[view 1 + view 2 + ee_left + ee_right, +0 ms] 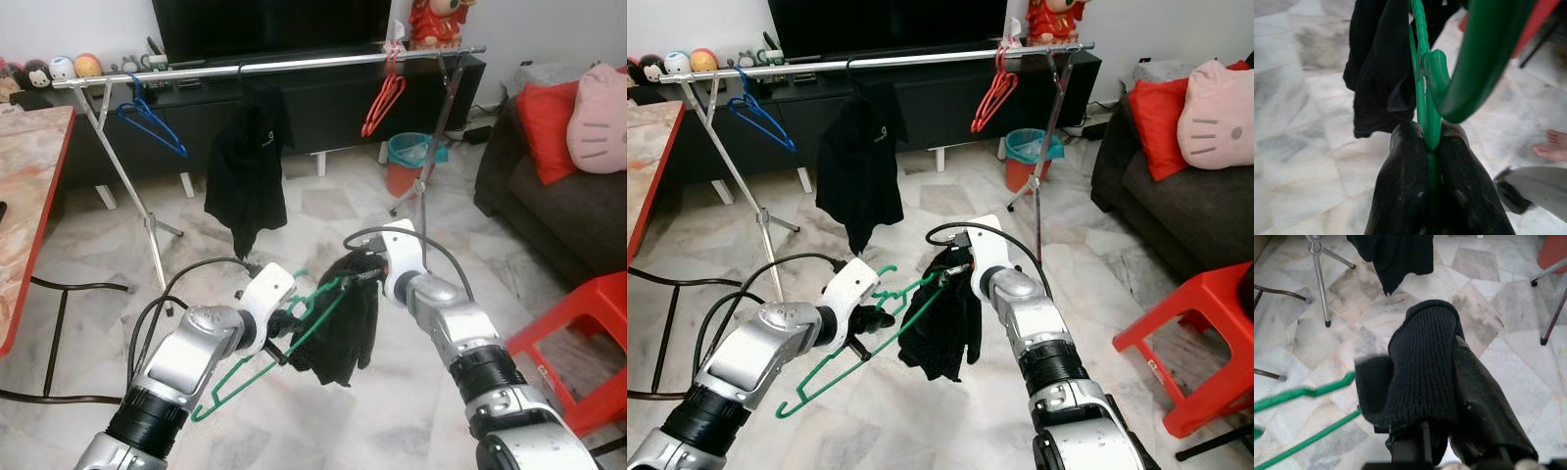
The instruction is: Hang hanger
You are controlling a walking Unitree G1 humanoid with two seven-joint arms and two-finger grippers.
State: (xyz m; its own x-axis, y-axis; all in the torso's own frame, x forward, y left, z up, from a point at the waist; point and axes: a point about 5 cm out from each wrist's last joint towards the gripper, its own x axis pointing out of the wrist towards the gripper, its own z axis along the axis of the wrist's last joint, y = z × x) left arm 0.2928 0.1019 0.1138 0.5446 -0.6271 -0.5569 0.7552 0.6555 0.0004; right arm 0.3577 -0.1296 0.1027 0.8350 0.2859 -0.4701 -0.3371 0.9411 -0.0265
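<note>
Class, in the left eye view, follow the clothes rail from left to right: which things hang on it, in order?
Blue hanger → black garment → red hangers, all on the rail.

Marble floor [343, 206] under clothes rack [127, 191]

Place: a living room in a home.
Floor: pale marble tiles [323, 211] under the fingers.
Media wall: a large dark television [269, 24] on a long black low cabinet [323, 98], well beyond the fingers.
Ornaments: small round toy figures [59, 69] and a red figurine [436, 20] on that cabinet.
Seating: a dark sofa [549, 206] with a red cushion [544, 113] and a pink cat-face cushion [598, 117], right of the fingers.
Laundry: a metal clothes rail [265, 66] carrying hangers and a black garment [245, 171].
Other furniture: a marble-topped desk with a red edge [29, 186], a red plastic stool [583, 338], a bin [407, 162].
</note>
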